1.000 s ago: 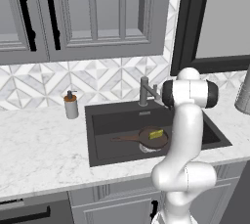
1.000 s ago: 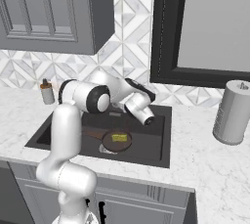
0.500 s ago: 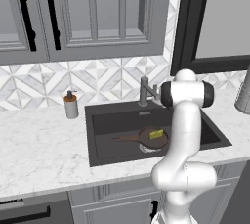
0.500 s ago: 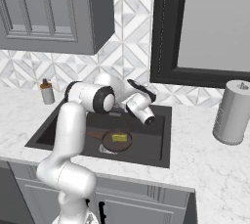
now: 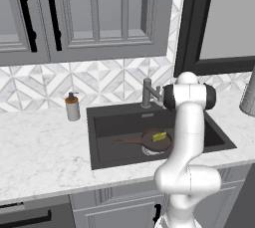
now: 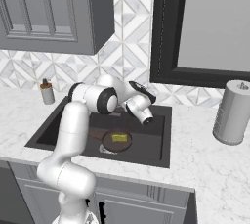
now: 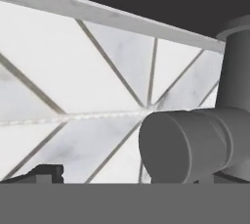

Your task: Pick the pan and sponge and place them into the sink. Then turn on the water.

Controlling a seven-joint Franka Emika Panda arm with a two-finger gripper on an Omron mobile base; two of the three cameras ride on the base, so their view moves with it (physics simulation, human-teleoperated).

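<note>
So the pan (image 5: 155,141) sits down in the sink (image 5: 119,117) over the drain, handle pointing left, and the sponge (image 5: 159,136) is lying inside it. The hand (image 6: 131,92) is up at the back by the grey faucet (image 5: 147,92), spread wide with nothing in it. In the hand view the faucet's handle (image 7: 188,144) is right up close against the tiled wall (image 7: 73,91).

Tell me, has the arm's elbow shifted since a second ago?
Yes. In the right base view the elbow has swung rightward, away from the soap bottle and toward the faucet side, while the pan stays put in the sink.
</note>
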